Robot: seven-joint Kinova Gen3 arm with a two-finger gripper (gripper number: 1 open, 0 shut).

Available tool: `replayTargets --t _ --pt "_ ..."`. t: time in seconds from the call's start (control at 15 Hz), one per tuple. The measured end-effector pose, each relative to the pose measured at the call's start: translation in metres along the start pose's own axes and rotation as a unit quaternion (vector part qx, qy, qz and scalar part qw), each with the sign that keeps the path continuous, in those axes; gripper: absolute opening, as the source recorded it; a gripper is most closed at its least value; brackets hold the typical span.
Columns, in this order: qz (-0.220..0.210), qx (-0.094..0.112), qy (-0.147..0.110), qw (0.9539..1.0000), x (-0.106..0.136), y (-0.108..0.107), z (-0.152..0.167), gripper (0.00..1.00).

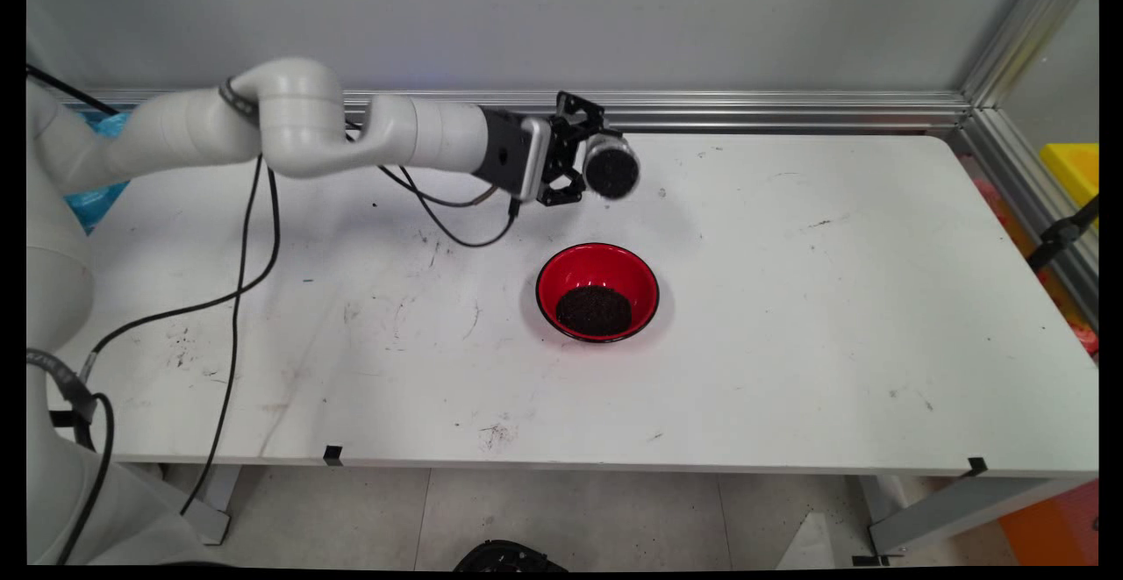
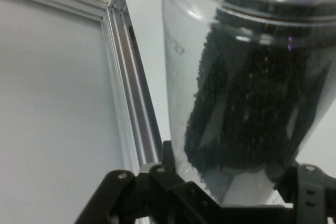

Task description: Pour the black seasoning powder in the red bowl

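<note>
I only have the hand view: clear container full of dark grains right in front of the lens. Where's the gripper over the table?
Observer: In the main view the gripper is above the white table, near its far edge, with the arm stretched level from the left.
Operator: Is the container upright?
Observer: No. The container lies on its side in the fingers, its round end facing the main camera.
Operator: Anything below it?
Observer: A red bowl stands on the table nearer the camera than the gripper, not straight under it.
Operator: Bowl empty?
Observer: No, a heap of dark grains lies in it.
</note>
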Motion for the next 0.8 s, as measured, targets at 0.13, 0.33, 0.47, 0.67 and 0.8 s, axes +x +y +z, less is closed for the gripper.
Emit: replayTargets --t 0.13,0.33,0.47,0.67,0.8 --pt "-0.048 -0.009 0.013 0.9987 -0.002 -0.014 -0.006 0.00" --pt "-0.115 -0.024 0.017 0.9930 -0.005 -0.034 -0.015 0.00" --pt "-0.160 -0.035 0.013 0.9863 -0.008 -0.048 -0.022 0.00" --pt "-0.223 -0.049 0.005 0.9736 -0.016 -0.059 -0.026 0.00" --pt "-0.271 -0.057 0.002 0.9610 -0.021 -0.066 -0.026 0.00"
